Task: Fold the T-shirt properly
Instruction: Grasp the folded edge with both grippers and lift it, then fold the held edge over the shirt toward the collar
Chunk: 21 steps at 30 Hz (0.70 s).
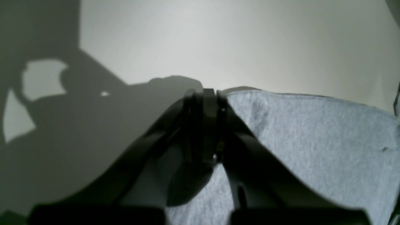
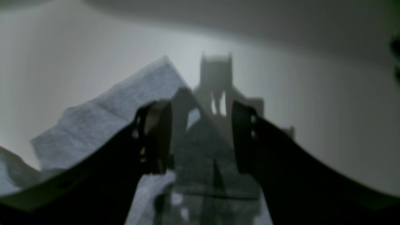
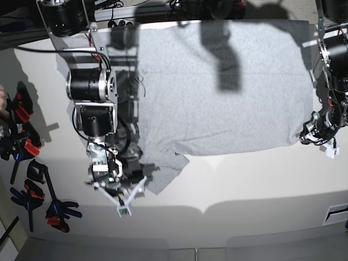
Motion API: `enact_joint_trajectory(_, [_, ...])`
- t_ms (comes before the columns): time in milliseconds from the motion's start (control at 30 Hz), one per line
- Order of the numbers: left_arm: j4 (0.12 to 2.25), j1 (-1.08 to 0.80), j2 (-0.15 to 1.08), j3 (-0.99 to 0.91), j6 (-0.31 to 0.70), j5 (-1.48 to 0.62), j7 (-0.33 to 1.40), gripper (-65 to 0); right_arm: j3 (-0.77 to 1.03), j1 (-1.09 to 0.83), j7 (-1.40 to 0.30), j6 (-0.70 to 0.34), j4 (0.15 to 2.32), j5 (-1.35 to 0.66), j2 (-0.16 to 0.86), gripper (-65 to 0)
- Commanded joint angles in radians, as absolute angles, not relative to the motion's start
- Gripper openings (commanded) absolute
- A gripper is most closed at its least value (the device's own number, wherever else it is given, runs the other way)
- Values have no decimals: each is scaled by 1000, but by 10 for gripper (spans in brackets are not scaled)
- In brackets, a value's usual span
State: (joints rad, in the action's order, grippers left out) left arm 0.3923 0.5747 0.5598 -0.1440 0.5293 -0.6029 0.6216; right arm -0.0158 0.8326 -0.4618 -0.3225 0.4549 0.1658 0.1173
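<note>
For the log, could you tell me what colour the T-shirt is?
The T-shirt is plain light heather grey; it shows best in the base view.

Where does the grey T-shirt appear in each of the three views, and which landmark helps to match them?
Left wrist: the T-shirt fills the lower right, its edge beside the left pincer.
Right wrist: lower left and centre, under the right pincer, blurred.
Base: spread across the upper middle of the table.
Shared landmark: the white table under the cloth.

One T-shirt (image 3: pixel 217 92), two grippers: left (image 3: pixel 314 132), right (image 3: pixel 122 187); several clamps (image 3: pixel 24 147).
</note>
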Motion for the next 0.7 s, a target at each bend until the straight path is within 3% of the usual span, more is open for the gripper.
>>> enact_joint_trajectory(0, [401, 596, 574, -143, 532, -596, 629, -650, -14, 857, -447, -318, 453, 179, 126, -360])
enact_joint_trajectory(300, [401, 595, 577, -143, 532, -640, 633, -650, -14, 744, -442, -337, 434, 169, 194, -364])
enact_joint_trajectory(367, [401, 596, 577, -143, 532, -701, 642, -650, -14, 734, -445, -345, 434, 146, 198, -445])
enact_joint_trajectory(433, [401, 596, 577, -143, 532, -767, 642, -650, -14, 731, -442, -345, 434, 146, 196, -619])
enact_joint_trajectory(467, [401, 596, 577, -143, 532, -793, 644, -650, -14, 731, -430, -345, 435, 146, 194, -650])
enact_joint_trajectory(667, [401, 611, 577, -143, 532, -820, 628, -650, -14, 755, -392, -345, 463, 146, 183, -650])
